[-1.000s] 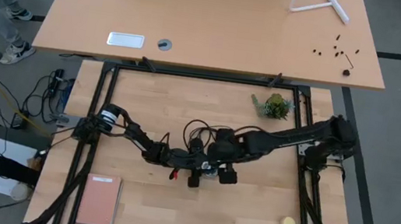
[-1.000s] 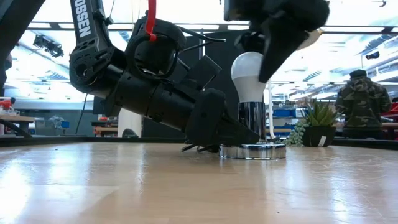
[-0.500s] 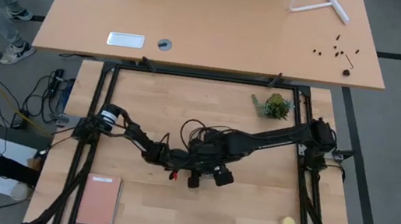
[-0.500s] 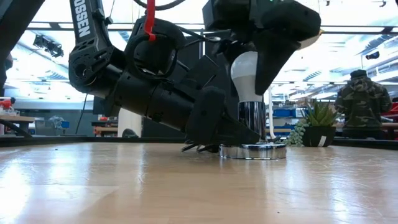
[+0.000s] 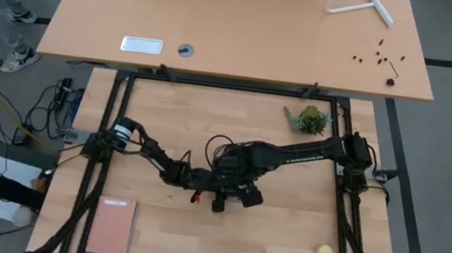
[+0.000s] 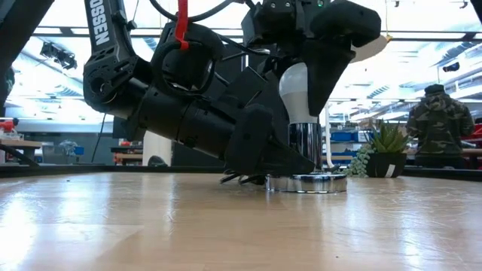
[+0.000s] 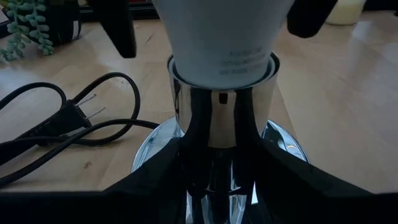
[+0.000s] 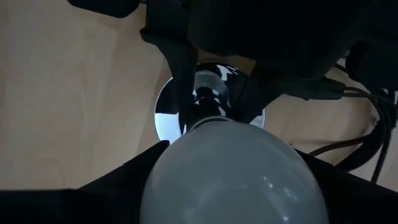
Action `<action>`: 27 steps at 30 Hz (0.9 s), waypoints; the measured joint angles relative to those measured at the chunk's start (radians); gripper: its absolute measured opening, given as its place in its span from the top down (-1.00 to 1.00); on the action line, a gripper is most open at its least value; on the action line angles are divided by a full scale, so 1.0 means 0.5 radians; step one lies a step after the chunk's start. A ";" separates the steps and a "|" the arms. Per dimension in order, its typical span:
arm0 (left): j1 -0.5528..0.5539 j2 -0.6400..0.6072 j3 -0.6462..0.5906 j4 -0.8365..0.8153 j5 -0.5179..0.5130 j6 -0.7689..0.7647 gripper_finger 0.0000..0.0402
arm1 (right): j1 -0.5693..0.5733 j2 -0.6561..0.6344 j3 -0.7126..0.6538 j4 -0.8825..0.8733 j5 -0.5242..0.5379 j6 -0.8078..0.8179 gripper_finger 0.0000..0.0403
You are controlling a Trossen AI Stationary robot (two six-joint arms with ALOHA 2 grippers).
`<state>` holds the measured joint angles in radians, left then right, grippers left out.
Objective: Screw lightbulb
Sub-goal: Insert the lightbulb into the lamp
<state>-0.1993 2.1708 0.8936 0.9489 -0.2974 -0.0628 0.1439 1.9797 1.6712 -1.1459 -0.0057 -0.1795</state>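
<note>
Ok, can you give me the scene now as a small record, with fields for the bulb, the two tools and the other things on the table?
lightbulb: upright, its narrow end in the chrome socket
socket base: round, flat on the table
left tool: low at the table, closed on the chrome socket
right tool: directly above, over the lightbulb
black cord: loose on the table beside the base
small plant: far side of the table
yellow cylinder: near right corner
red notebook: near left corner
</note>
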 joint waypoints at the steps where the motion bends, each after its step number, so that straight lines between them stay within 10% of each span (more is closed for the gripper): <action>1: 0.000 0.000 0.000 0.000 0.000 0.000 0.03 | -0.005 0.000 0.000 0.001 -0.016 0.000 -0.33; 27: -0.008 0.001 -0.002 -0.003 -0.060 -0.144 0.03 | -0.028 0.000 -0.003 0.012 0.076 1.393 -0.37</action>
<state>-0.2035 2.1712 0.8928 0.9474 -0.3273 -0.1349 0.1299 1.9797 1.6699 -1.1400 0.0322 0.5170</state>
